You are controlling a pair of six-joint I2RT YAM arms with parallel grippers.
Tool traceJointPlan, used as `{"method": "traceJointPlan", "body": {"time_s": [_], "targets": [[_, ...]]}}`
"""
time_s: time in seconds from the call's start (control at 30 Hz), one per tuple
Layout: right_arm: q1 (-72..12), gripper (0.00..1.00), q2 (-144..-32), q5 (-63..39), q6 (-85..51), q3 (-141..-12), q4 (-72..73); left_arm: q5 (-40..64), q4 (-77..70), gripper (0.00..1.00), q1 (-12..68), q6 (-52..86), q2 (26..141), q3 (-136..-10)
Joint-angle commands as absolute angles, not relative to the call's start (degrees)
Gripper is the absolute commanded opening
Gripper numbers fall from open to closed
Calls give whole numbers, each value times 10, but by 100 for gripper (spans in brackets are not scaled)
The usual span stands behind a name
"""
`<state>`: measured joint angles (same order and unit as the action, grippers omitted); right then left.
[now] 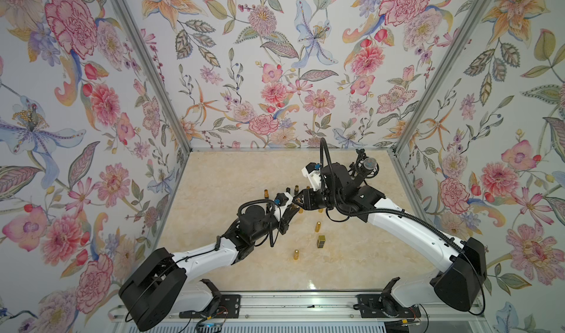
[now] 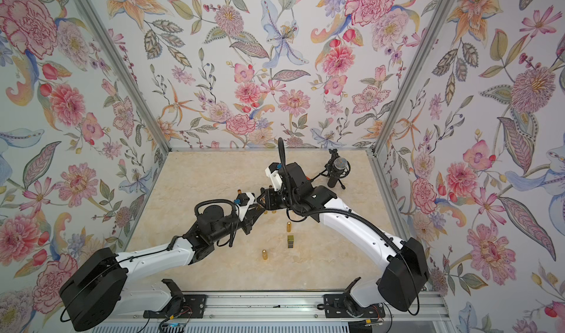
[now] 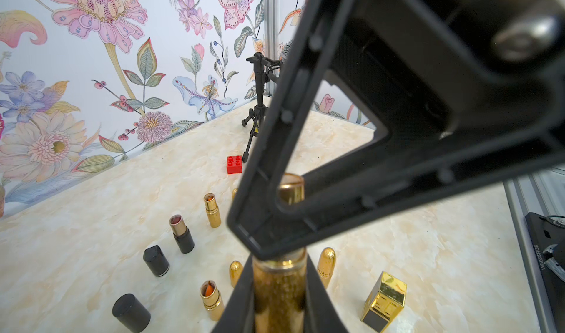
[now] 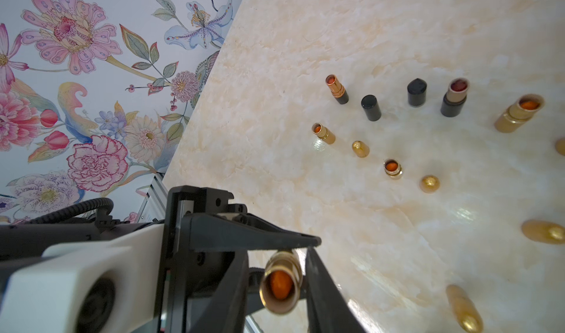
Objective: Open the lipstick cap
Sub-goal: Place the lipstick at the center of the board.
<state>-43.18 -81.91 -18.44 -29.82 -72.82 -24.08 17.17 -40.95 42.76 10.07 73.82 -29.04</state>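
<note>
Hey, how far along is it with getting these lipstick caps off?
Done: several lipsticks stand uncapped on the table. In hand: the left gripper is shut on a gold lipstick whose orange tip shows; the right gripper sits at its top, grip unclear. Left: the square gold lipstick looks capped.

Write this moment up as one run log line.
left gripper: shut on gold lipstick, uncapped | right gripper: at its open end, grip unclear | table: opened lipsticks, loose caps
</note>
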Motion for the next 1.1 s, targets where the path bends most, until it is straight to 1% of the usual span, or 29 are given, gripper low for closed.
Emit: {"method": "traceJointPlan", "body": {"time_s": [0.0, 0.13, 0.3, 0.77, 1.07], "targets": [[-438, 31, -829, -177, -295, -747, -229, 179, -408, 9, 425, 92, 727, -302], [-438, 30, -831, -180, -296, -746, -229, 178, -408, 9, 425, 91, 726, -303], [-439, 31, -834, -180, -295, -741, -229, 174, -405, 9, 425, 88, 724, -305], [-435, 23, -832, -174, -293, -737, -230, 169, -401, 9, 425, 87, 721, -306], [-431, 21, -830, -171, -294, -740, -230, 166, -397, 15, 425, 87, 719, -307]]}}
